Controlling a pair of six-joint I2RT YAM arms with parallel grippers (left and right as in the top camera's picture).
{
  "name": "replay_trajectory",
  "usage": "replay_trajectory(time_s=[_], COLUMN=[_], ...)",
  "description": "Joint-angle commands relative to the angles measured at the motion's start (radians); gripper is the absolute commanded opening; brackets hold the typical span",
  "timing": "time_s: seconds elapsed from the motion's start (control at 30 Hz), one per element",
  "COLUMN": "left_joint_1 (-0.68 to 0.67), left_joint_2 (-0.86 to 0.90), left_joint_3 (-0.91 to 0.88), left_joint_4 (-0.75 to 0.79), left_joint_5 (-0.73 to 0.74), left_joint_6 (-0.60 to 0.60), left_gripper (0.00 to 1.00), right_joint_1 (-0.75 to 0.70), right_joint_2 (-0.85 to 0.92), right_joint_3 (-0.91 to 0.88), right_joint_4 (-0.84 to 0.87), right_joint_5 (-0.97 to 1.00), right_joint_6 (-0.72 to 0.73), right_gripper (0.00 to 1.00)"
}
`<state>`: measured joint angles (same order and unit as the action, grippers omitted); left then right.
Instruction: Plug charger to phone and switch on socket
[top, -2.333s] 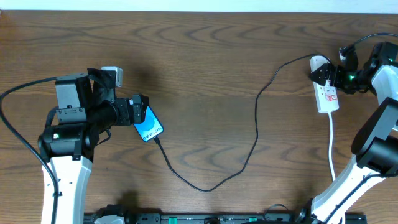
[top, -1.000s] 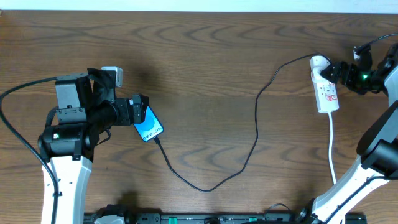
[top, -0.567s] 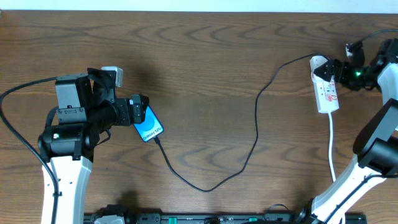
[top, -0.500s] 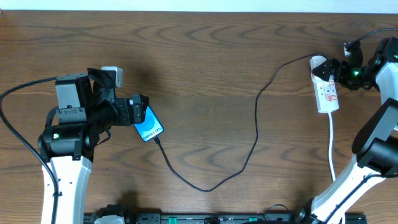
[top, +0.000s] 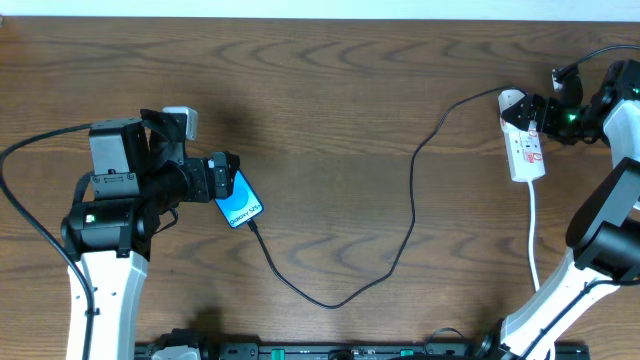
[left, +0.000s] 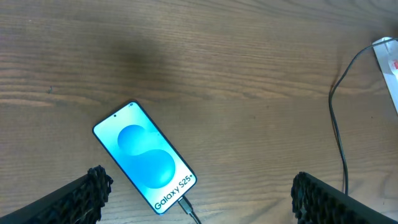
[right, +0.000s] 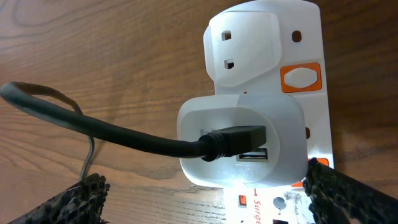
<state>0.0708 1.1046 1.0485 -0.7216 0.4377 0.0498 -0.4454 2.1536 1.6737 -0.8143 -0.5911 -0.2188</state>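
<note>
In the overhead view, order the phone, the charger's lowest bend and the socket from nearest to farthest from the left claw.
1. phone, just beside the left claw.
2. charger's lowest bend, bottom centre.
3. socket, far right.

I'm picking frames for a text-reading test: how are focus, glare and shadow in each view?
Left wrist: the phone is sharp, its screen text legible with no glare; a soft shadow darkens the table above it; the fingertips are blurred. Right wrist: the charger and socket are in focus, white plastic washed out near the bottom. Overhead: even light, the phone's print small but readable.
</note>
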Motion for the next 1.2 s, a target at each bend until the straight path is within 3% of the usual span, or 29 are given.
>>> replay_trajectory(time_s=[0.0, 1.17], left_joint_1=[-0.002, -0.002], left_joint_2=[0.005, 0.005], left_joint_3=[-0.003, -0.003], left_joint_4=[0.0, 0.0], left_joint_5=[-0.013, -0.013], left_joint_6=[0.01, 0.01], left_gripper=[0.95, 0.95], right_joint_1=[0.015, 0.015], right_joint_2=[0.025, 0.025], right_joint_3=[0.002, -0.06], right_joint_4=[0.0, 0.034], right_joint_5=[-0.013, -0.013], right_joint_6=[-0.006, -0.006], right_gripper=[0.99, 0.99])
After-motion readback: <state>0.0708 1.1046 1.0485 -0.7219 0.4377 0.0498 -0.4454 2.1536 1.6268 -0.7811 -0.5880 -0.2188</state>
